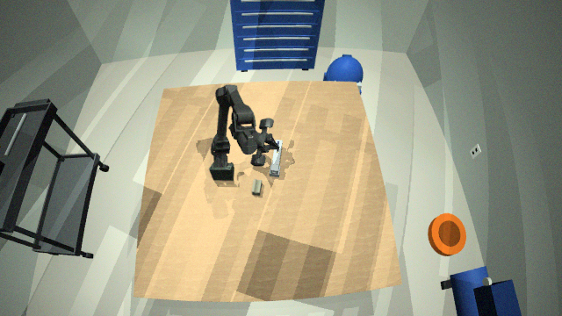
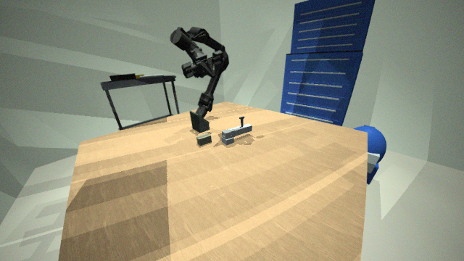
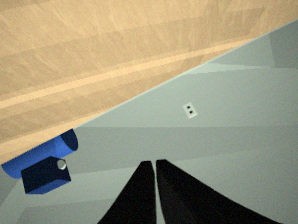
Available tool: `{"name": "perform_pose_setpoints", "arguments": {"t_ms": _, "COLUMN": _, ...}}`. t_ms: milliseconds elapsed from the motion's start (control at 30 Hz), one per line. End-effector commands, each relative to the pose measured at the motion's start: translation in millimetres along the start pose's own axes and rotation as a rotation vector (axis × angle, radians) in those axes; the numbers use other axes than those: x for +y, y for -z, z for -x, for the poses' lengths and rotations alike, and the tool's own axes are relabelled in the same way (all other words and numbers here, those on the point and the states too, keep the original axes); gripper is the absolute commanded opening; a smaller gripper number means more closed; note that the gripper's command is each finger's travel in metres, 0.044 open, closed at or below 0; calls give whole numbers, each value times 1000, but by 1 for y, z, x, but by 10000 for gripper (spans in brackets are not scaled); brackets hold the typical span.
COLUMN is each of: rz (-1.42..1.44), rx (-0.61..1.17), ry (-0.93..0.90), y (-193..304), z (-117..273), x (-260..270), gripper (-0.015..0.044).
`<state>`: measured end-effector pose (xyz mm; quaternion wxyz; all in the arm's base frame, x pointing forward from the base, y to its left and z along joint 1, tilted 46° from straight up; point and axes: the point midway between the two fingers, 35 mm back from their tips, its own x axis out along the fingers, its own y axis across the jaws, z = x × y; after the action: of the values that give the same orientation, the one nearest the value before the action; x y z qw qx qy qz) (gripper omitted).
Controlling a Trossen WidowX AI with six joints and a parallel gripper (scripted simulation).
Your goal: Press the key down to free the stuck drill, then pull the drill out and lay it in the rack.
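from the top view, i have the black arm point(image 1: 242, 118) point(image 2: 217, 74) bent over the tabletop point(image 1: 316, 189) point(image 2: 232, 196) point(image 3: 105, 45), with its end effector point(image 1: 278, 148) point(image 2: 213, 75) point(image 3: 153, 169) over one end of a long pale bar point(image 1: 275, 164) point(image 2: 235, 132). a small grey-green block point(image 1: 257, 188) point(image 2: 204, 140) sits near the bar's other end, apart from it.

in my exterior view, the end effector is up in the air, well apart from the bar. a dark t-shaped piece point(image 2: 241, 122) stands upright on the bar, towards its far end. i take this assembly to be where the drill and key are, but i can't tell which part is which, nor pick out the rack for certain. the small block lies flat on the tabletop beside it.

on my wrist view, the end effector is closed, its two black fingertips together with nothing gripped. past them i see a blue machine point(image 3: 42, 157) and a white outlet plate point(image 3: 190, 110), with the tabletop's edge running diagonally above.
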<state>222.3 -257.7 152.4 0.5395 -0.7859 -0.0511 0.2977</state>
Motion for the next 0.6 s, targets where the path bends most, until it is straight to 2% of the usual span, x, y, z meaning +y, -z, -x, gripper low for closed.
{"name": "perform_pose_setpoints", "arguments": {"t_ms": 0, "rz": 7, "rx": -201, "ry": -33, "y": -28, "z": -48, "x": -25, "gripper": 0}}
{"name": "perform_pose_setpoints", "arguments": {"t_ms": 300, "rz": 111, "rx": -639, "ry": -164, "y": -119, "z": -132, "x": -80, "gripper": 0}}
{"name": "perform_pose_setpoints", "arguments": {"t_ms": 433, "rz": 183, "rx": -801, "ry": -238, "y": -164, "z": -152, "x": -98, "gripper": 0}}
{"name": "perform_pose_setpoints", "arguments": {"t_ms": 567, "rz": 197, "rx": -827, "ry": -252, "y": -172, "z": -154, "x": -101, "gripper": 0}}
